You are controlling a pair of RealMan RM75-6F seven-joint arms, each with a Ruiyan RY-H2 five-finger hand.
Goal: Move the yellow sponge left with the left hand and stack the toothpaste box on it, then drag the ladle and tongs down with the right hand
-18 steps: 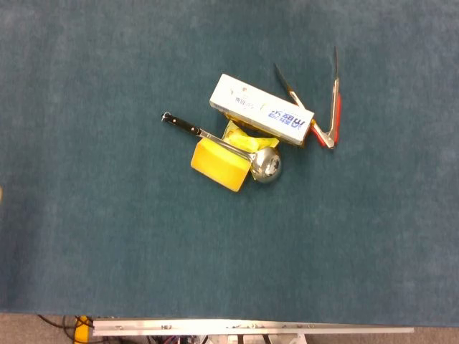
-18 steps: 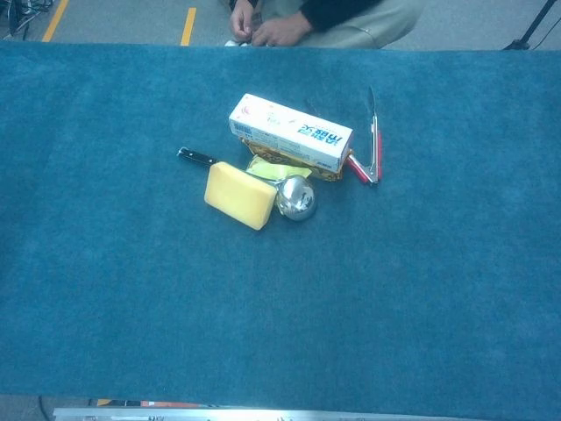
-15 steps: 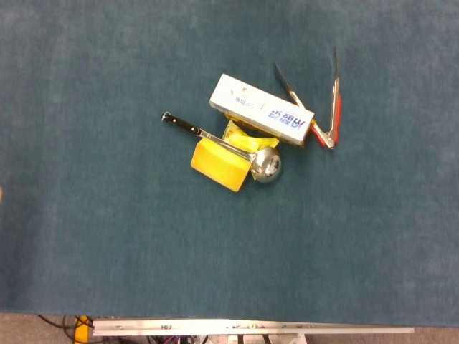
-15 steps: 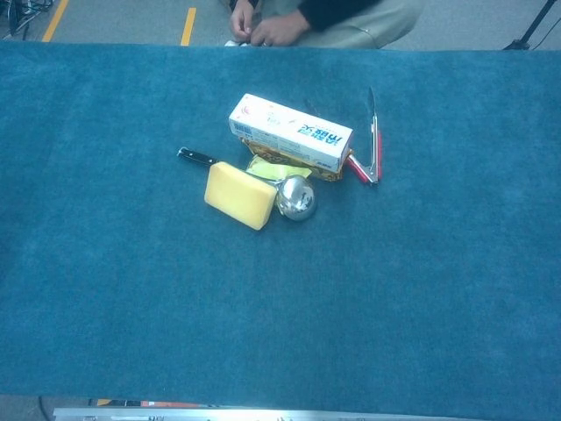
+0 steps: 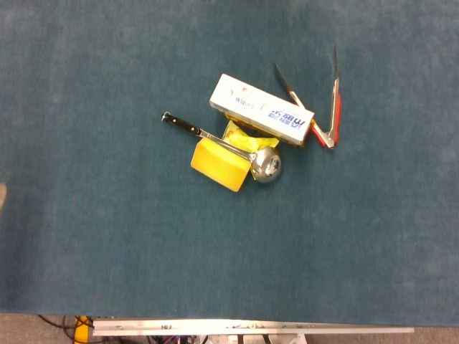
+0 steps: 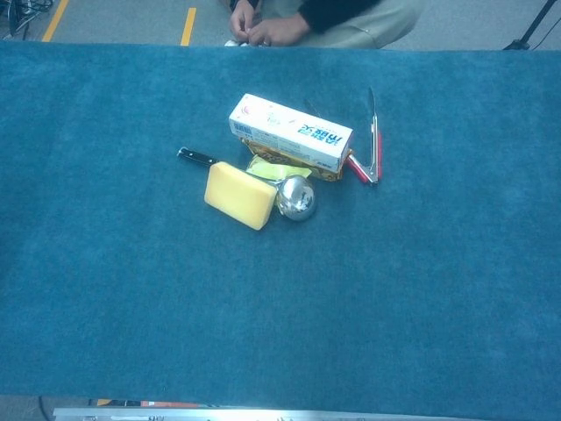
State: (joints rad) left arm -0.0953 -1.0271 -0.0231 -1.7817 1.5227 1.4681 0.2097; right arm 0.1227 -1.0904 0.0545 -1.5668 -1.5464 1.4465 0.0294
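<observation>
The yellow rectangular sponge sits mid-table on the blue cloth, beside the steel ladle's black-handled shaft. The white toothpaste box lies behind, red-tipped metal tongs rightmost. Neither hand shows, so finger state is unknowable.

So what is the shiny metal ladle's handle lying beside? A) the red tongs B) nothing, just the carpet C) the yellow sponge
C: the silver ladle has its black-tipped handle running behind the yellow sponge block; the red-handled tongs lie apart to the right.
</observation>
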